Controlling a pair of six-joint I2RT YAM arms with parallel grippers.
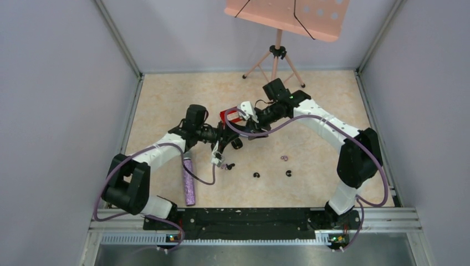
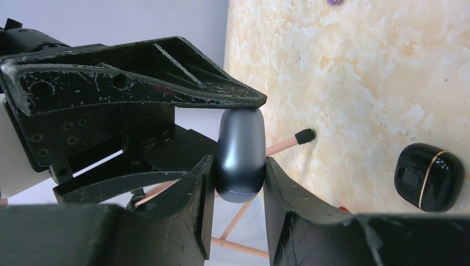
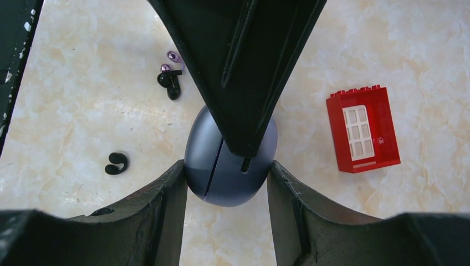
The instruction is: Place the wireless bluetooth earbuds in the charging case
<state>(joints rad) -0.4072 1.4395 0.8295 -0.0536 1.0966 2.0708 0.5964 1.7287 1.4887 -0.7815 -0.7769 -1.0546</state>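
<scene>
Held thing: grey-blue oval plastic charging case (image 3: 230, 166), caught between both arms above the middle of the cream marbled bench (image 1: 166, 100).
Left jaws: drawn in narrow, clamping the case across its thin sides.
Right jaws: set wider and pressed on the case's two broad edges, so both pairs hold the same case, crosswise to each other.
Case long axis: runs out from between the left jaws toward the right arm's finger, which touches its far end in the left wrist view.
Lid: the seam shows only as a thin dark line, so the case looks shut. I judge it must be parted before anything goes in.
Task's things: tiny black plastic earbuds (image 3: 116, 162) and pinkish-purple earbuds (image 3: 173, 55) lie loose on the bench, apart from the case, on the arm-base side of the jaws.
Earbud heading: too small to read; the nearest black one curls like a comma.
Nearer arm: probably the left.
Bystanders: black oval case with a gold band (image 2: 429, 177); red toy brick with a window (image 3: 363, 128).
</scene>
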